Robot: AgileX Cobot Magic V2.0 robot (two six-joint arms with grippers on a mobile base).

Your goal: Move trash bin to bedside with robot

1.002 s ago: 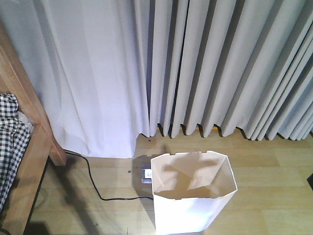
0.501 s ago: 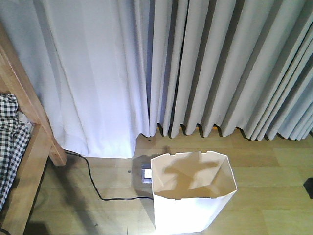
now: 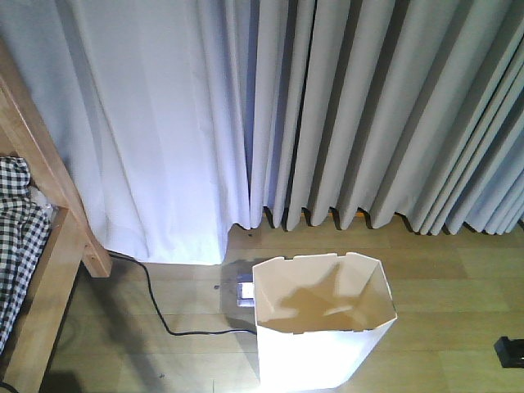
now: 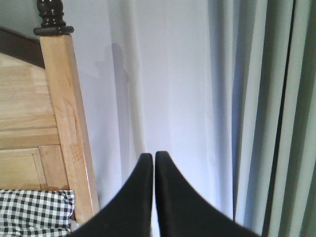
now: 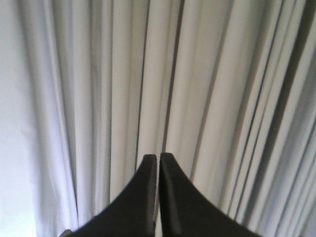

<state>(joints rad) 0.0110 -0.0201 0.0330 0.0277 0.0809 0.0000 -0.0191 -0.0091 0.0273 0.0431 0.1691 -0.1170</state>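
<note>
The off-white faceted trash bin (image 3: 323, 336) stands open on the wooden floor at the lower middle of the front view, close to the camera. The bed with its light wooden frame (image 3: 33, 188) and checked bedding (image 3: 18, 237) is at the left edge, some way left of the bin. In the left wrist view my left gripper (image 4: 154, 157) is shut and empty, pointing at the curtain beside the wooden bedpost (image 4: 61, 108) and checked bedding (image 4: 34, 212). In the right wrist view my right gripper (image 5: 158, 157) is shut and empty, pointing at the curtain. Only the tip of my right gripper shows in the front view, at the lower right edge.
Grey-white pleated curtains (image 3: 327, 115) hang to the floor behind the bin. A black cable (image 3: 155, 307) runs across the floor to a socket box (image 3: 244, 291) just left of the bin. The small dark thing at the right edge is my right gripper, held in the air.
My right gripper at the right edge has moved down and further into view. The shadow inside the bin has shifted. The bin and bed hold almost the same place.
</note>
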